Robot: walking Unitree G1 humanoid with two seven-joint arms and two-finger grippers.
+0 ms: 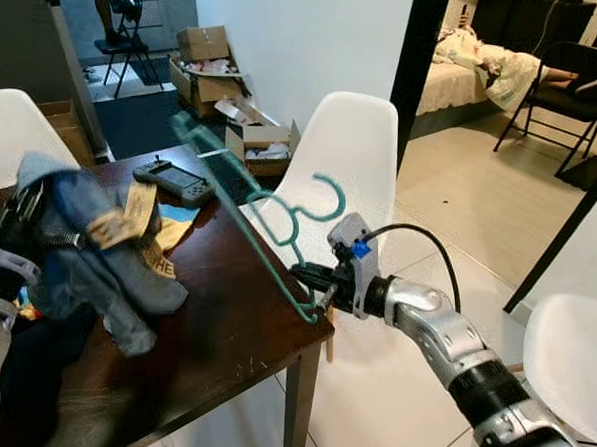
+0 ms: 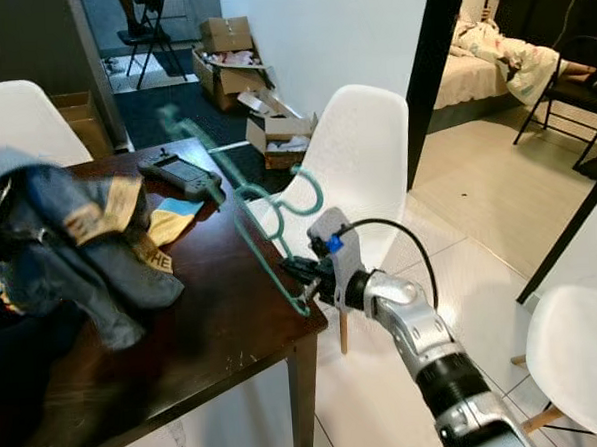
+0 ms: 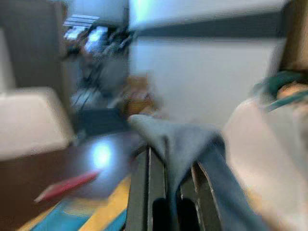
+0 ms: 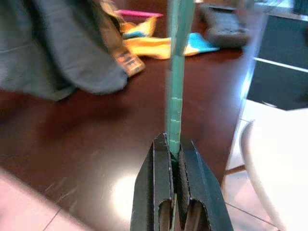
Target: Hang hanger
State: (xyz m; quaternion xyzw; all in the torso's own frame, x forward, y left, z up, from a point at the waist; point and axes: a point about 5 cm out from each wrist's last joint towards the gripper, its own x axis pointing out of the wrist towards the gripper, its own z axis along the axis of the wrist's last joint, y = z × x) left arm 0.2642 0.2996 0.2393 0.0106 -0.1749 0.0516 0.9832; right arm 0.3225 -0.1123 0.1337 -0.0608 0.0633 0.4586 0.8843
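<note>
While the left gripper (image 3: 168, 192) clamps blue denim cloth (image 1: 89, 244), the right gripper (image 1: 317, 283) pinches the teal plastic hanger (image 1: 269, 225), its long bar slanting up and away from the fingers.

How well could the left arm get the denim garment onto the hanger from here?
Probably yes. The left end effector is shut on the denim garment above the table, and the right end effector holds the teal hanger at the table's corner, with open space between them.

Silver right arm (image 1: 455, 350), black cable (image 1: 420, 239), blue clip, black claw (image 1: 311, 280).
</note>
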